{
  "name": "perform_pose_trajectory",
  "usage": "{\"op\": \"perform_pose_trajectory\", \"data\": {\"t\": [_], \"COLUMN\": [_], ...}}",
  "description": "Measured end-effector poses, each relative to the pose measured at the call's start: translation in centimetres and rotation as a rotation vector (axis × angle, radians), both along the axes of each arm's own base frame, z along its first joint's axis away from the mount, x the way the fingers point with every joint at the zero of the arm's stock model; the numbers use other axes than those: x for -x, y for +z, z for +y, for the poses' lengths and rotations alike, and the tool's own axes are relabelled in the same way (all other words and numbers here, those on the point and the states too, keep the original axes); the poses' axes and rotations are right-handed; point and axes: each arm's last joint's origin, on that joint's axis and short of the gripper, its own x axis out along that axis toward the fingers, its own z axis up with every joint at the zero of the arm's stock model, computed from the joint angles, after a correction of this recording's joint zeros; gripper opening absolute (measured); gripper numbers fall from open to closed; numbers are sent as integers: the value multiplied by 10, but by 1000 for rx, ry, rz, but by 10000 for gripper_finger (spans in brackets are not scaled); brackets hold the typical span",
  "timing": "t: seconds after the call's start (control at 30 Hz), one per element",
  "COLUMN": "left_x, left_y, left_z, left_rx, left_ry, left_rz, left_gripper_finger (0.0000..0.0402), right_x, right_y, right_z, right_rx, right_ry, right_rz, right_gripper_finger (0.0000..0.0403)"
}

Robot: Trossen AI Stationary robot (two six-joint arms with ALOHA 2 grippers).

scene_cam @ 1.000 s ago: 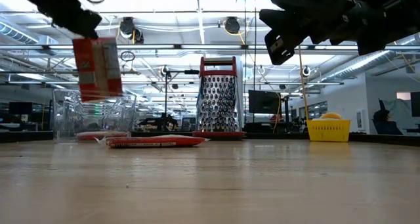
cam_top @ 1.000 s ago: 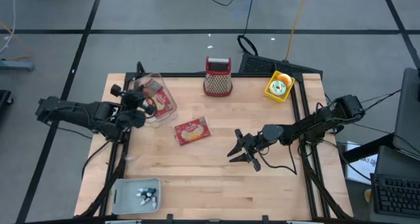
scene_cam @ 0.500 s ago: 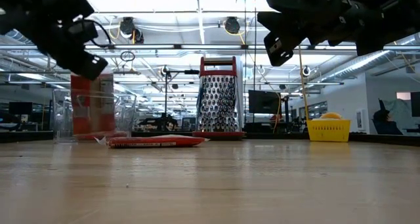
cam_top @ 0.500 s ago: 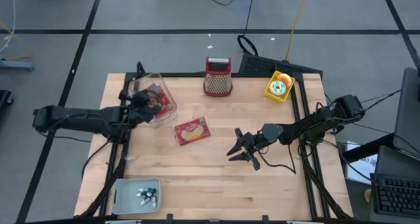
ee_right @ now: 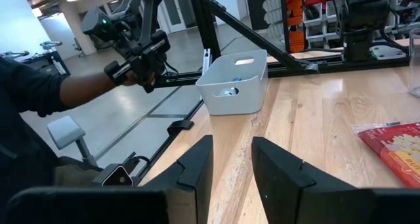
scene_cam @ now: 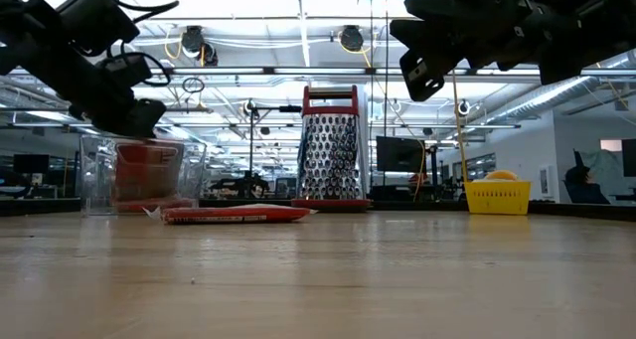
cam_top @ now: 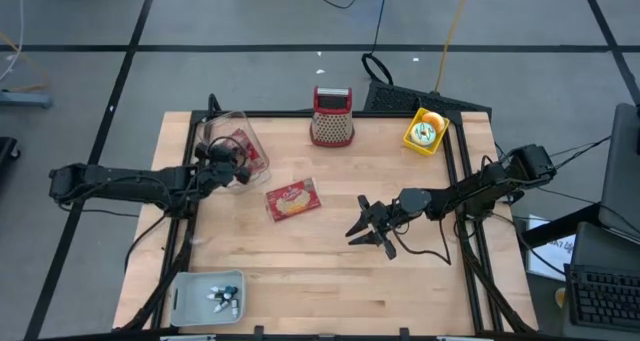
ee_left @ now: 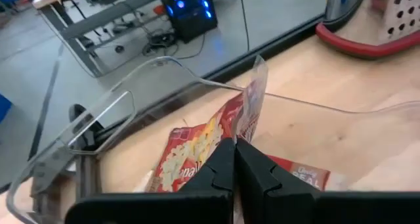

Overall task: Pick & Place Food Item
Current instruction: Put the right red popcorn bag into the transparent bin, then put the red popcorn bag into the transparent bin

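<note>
Where the glossy red popcorn packet (ee_left: 216, 135) stands on edge inside the clear, thin-walled plastic bin (cam_top: 228, 146) at the table's far left, pinched along its crinkled clear seal by the left gripper (ee_left: 234, 159), dark fingers pressed together on it. Just beside on pale grained wood, a second flat red packet (cam_top: 292, 199); beyond, a perforated steel grater (cam_top: 332, 119) with red trim. Over mid-table, right gripper (cam_top: 366, 228), angular black fingers parted, holding nothing.

Bare wooden desk (cam_top: 320, 271) lies open along the front; the red flat snack packet (cam_top: 292, 199) and metal grater (cam_top: 332, 118) block the middle-rear.
</note>
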Motion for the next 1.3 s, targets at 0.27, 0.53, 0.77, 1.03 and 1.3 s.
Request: {"op": "perform_pose_trajectory", "data": {"t": [0.27,0.53,0.77,1.03,1.3], "left_x": [-1,-2,-2,-12,-28], "left_y": [-1,-1,-1,19,67], "left_z": [-1,-2,-2,-4,-8], "left_rx": [57,95,100,186,305], "left_ry": [-36,-51,-56,-181,-391], "left_rz": [-35,-67,-69,-154,-333], "left_gripper_finger": [5,77,164,210,208], "right_x": [0,0,0,0,0], "right_y": [0,0,0,-1,-3], "right_z": [0,0,0,0,0], "right_rx": [-2,-2,-2,0,5], "right_ry": [-1,0,0,-1,-1], "right_rz": [2,3,3,14,26], "right_gripper_finger": [96,95,93,95,96]}}
